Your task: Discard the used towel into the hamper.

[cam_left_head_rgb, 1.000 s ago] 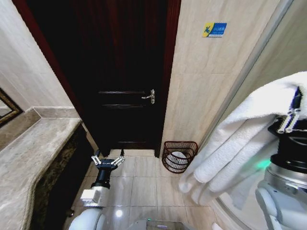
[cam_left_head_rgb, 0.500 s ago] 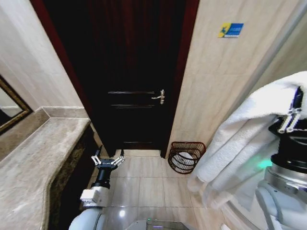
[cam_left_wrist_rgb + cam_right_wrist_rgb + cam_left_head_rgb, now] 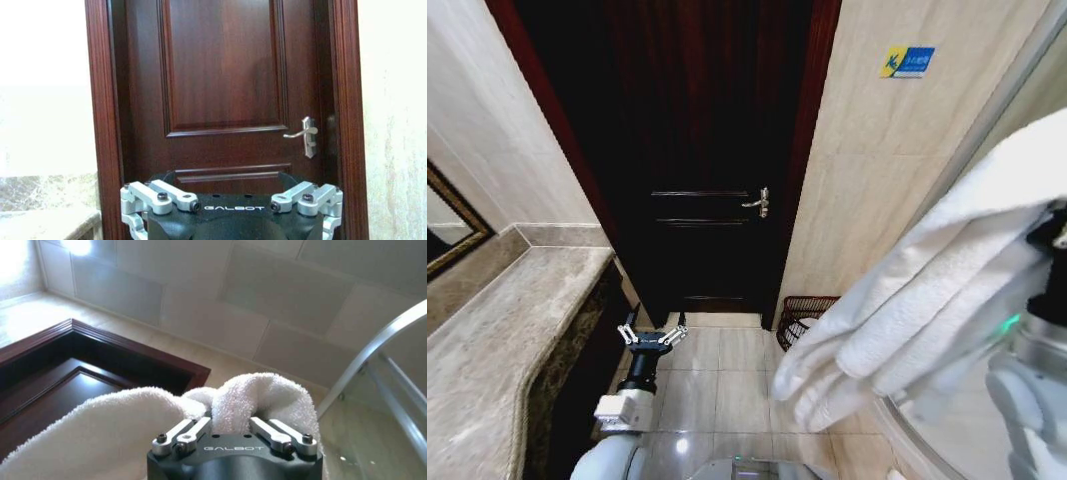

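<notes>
Right claw (image 3: pixel 233 432) pinches towel (image 3: pixel 927 290) high so folds hang clear above hamper (image 3: pixel 805 312); left claw (image 3: pixel 652 335) idles spread, low by door (image 3: pixel 697 150).

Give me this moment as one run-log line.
right claw: shut on white towel, held high | left claw: open, idle, low over floor | hamper: on floor by door, partly behind towel

towel (image 3: pixel 927 290) swung higher and leftward, now covering more of hamper (image 3: pixel 805 312)
</notes>
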Controlling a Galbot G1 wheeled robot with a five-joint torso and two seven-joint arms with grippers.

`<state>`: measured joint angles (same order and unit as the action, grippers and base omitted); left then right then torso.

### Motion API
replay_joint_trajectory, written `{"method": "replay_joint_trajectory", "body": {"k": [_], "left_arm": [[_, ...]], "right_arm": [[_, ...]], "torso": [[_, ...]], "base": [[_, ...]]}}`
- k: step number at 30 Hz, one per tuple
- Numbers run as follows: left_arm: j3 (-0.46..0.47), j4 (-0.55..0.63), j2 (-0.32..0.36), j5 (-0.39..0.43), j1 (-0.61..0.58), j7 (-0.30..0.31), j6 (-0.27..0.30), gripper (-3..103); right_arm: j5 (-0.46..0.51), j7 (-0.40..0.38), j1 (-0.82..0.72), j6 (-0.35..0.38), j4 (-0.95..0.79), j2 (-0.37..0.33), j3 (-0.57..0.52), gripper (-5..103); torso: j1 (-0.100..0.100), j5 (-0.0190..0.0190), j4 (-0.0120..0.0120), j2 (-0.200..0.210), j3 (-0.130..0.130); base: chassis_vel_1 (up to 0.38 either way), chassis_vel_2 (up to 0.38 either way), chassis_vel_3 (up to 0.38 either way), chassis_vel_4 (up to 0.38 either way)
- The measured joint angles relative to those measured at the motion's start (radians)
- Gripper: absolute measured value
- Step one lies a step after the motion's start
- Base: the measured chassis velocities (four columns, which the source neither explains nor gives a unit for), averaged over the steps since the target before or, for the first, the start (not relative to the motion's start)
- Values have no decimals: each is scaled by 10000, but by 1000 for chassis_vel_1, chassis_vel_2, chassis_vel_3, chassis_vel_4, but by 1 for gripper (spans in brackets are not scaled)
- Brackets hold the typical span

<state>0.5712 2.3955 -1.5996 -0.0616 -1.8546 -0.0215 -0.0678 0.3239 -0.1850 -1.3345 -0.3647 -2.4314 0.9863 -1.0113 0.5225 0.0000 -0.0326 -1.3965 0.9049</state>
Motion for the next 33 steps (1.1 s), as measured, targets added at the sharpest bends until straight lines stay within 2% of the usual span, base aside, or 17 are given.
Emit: {"method": "replay_joint_trajectory", "body": {"k": [11,16,25,27,33], "left_arm": [[0,0,0,0,0,0,0,100],[0,0,1,0,0,0,0,100],[1,0,0,0,0,0,0,100],[0,0,-1,0,0,-1,0,100],[0,0,-1,0,0,0,0,100]], "right_arm": [[711,10,1457,279,930,-1150,178,13],[845,13,1951,282,1318,-1351,377,13],[851,-38,3675,233,2779,-1795,1411,13],[848,-41,4496,173,3374,-1961,1888,13],[818,94,5782,-16,4313,-2040,2497,13]], "torso": [[-1,0,1,2,-1],[-2,1,1,3,-1],[-2,1,-1,5,-1],[-2,0,1,5,-1],[-2,-1,-1,5,-2]], "base": [[0,0,0,0],[0,0,0,0],[0,0,0,0],[0,0,0,0],[0,0,0,0]]}}
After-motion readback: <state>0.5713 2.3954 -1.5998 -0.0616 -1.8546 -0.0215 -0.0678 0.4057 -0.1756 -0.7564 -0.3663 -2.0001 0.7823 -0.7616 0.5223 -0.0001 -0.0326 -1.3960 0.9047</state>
